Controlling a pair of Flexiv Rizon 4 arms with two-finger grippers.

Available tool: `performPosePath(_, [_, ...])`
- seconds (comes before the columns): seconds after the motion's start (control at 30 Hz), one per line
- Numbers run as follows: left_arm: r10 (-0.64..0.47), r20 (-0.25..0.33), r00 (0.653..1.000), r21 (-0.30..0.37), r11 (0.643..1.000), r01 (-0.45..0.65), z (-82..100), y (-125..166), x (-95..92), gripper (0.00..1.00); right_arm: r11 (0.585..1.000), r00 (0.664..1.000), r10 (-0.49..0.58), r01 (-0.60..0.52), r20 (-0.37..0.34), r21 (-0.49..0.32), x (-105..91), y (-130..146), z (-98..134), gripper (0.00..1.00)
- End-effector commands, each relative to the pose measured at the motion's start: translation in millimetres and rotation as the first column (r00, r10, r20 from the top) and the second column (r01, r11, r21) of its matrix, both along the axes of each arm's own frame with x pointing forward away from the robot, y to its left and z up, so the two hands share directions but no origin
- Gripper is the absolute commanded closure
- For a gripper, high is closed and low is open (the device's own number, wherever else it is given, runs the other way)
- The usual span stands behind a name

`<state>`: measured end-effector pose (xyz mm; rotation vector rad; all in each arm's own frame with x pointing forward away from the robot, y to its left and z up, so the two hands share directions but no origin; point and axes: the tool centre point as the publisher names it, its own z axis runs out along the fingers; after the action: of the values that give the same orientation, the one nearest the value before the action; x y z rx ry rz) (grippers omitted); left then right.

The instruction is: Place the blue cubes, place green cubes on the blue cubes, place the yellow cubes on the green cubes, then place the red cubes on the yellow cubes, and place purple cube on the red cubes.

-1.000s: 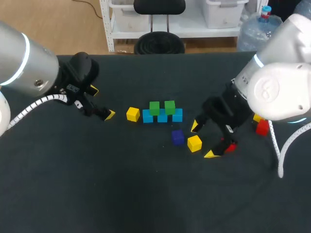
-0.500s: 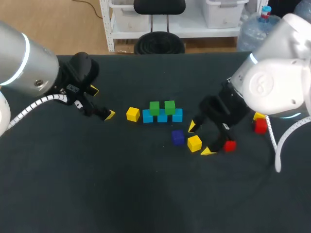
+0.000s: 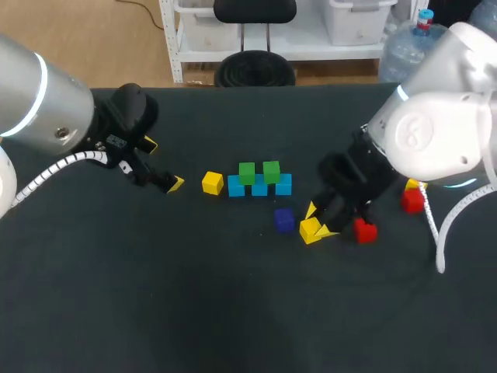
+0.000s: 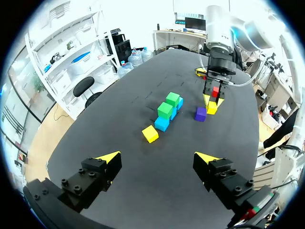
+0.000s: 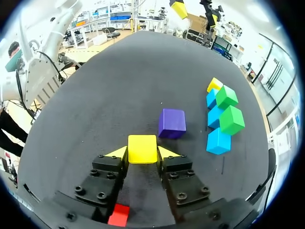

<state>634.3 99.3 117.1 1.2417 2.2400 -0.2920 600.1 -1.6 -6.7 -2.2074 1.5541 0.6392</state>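
Note:
Three blue cubes [image 3: 259, 189] stand in a row mid-table, with two green cubes [image 3: 247, 172] on top of them. A yellow cube [image 3: 212, 183] lies just left of the row, and a purple cube [image 3: 284, 221] in front of it. My right gripper [image 3: 316, 221] is shut on a second yellow cube [image 3: 310, 230] on the table; in the right wrist view both fingers press the yellow cube [image 5: 142, 147], with the purple cube [image 5: 172, 123] just ahead. My left gripper [image 3: 162, 164] stays open over the table's left, well clear of the cubes, its fingers [image 4: 108, 156] wide apart.
A red cube [image 3: 364, 230] lies right beside my right gripper, and another red cube [image 3: 412, 200] sits further right with a partly hidden yellow cube [image 3: 414, 186] behind it.
My right gripper moved left and down over the near yellow cube and its fingers came together on it. The left arm stayed still.

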Motion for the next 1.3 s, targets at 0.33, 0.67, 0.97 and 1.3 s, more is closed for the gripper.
performPosePath(0.33, [-0.004, 0.001, 1.0, -0.004, 1.0, 0.004, -0.3, 1.6, 0.0, 0.0, 0.998, 0.998, -0.065, 0.065, 0.006, -0.016, 10.4, -4.6, 24.5, 1.0])
performPosePath(0.67, [-0.004, 0.001, 1.0, -0.004, 1.0, 0.004, -0.3, 1.6, 0.0, 0.0, 0.976, 0.976, -0.21, 0.212, 0.059, -0.048, 41.0, -5.6, 66.5, 1.0])
performPosePath(0.97, [-0.004, 0.001, 1.0, -0.004, 1.0, 0.004, -0.3, 1.6, 0.0, 0.0, 0.95, 0.946, -0.308, 0.312, 0.098, -0.03, 66.8, 1.2, 86.3, 1.0])
performPosePath(1.3, [-0.004, 0.001, 1.0, -0.004, 1.0, 0.004, -0.3, 1.6, 0.0, 0.0, 0.929, 0.922, -0.369, 0.37, 0.117, 0.01, 88.7, 17.0, 105.7, 1.0])
